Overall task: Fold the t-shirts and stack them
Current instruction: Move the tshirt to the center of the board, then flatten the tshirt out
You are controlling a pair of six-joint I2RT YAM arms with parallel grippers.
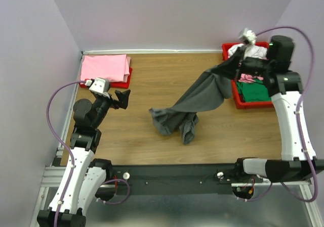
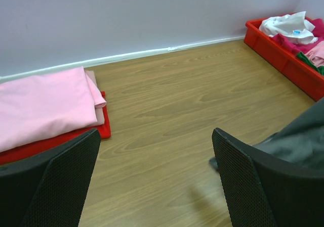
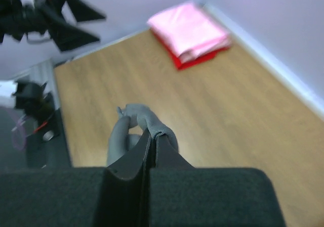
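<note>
Right arm raised over right red tray. Right hand pressed together, pinching dark grey t-shirt. Left arm bent low at left side of counter — left hand spread, apart from cloth. Grey shirt hangs from pinch in long diagonal drape — lower end crumpled at counter centre. Folded pink t-shirt lies on left red tray.

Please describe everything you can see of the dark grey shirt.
The dark grey shirt is soft, plain cloth, crumpled and unfolded. The right hand is shut on one end and holds it up near the red tray. From there it stretches down to the left, and its bunched lower end rests on the wooden table.
</note>
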